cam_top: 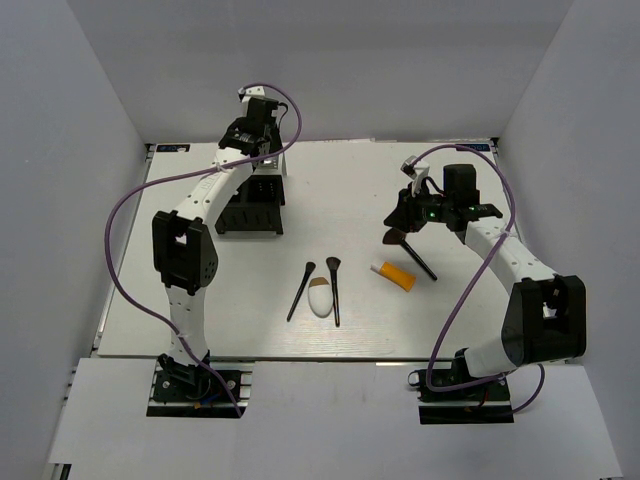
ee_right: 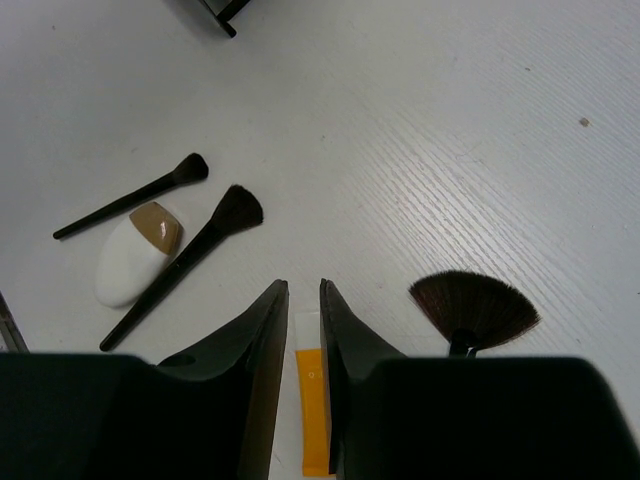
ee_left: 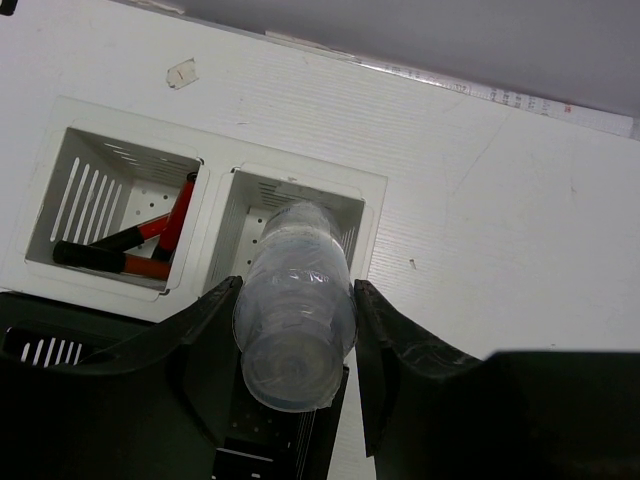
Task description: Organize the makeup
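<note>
The white table (cam_top: pixel 350 190) carries the black perforated box (cam_top: pixel 250 215) in its far-left part, a little in from the far edge. The left gripper (cam_top: pixel 262 160) hangs over the white box behind that one, its fingers (ee_left: pixel 215 320) clamped on the sides of the tiny clear bottle (ee_left: pixel 300 260), which is poised above one compartment. In the compartment just beside it lie the red-black sticks (ee_left: pixel 150 240), crossed over each other. The right gripper (ee_right: pixel 302 290) hovers over the right half of the table with its jaws drawn almost together, only a thin slit between them and nothing held. Beneath it lies the fan-headed brush (cam_top: pixel 410 250), its handle pointing toward the near-right corner. Just beside that handle, on the side toward the table's middle, is the orange white-capped tube (cam_top: pixel 395 273). Near the middle of the table, toward the near edge, two slimmer brushes (cam_top: pixel 300 290) (cam_top: pixel 333 290) lie with the white egg-shaped sponge (cam_top: pixel 320 297) between them, its tan tip toward the far edge.
</note>
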